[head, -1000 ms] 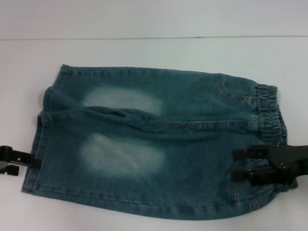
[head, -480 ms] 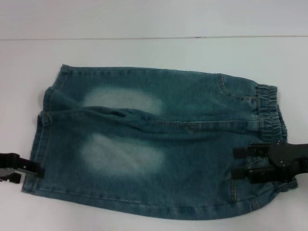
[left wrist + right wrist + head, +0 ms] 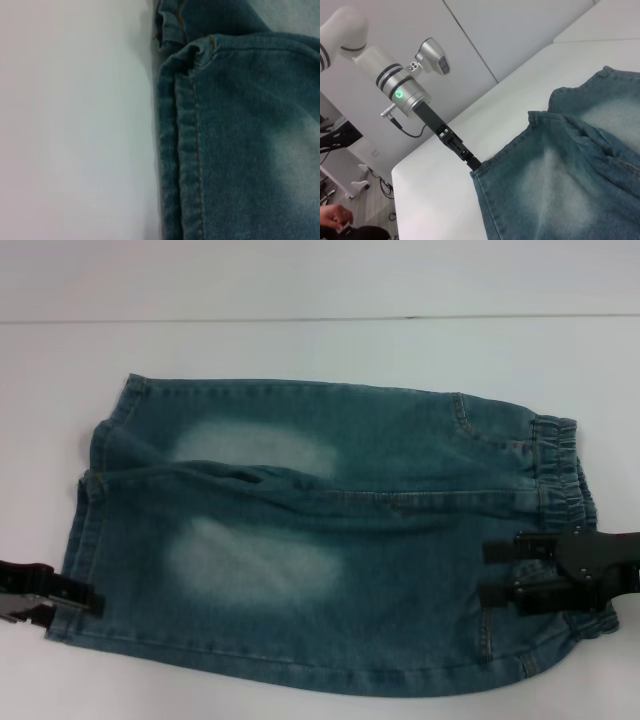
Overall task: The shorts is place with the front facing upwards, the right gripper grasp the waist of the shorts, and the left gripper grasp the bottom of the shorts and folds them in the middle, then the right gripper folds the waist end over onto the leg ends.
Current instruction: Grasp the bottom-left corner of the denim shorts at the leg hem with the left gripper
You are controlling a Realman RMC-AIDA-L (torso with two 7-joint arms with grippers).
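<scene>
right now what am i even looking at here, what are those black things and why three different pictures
This is a two-armed robot folding clothes. A pair of small denim shorts lies flat on a white table, front up, with the gathered waist toward the robot's right and the leg hems toward its left.

The black things are its grippers, two-fingered claws. The head view looks down from the robot's head: the right gripper sits over the waist end with its fingers spread apart, and the left gripper has its tip at the hem edge.

The other two pictures come from cameras on each wrist. The left wrist view is a close-up of the stitched hem. The right wrist view looks across the shorts at the left arm. Nothing is lifted yet.
</scene>
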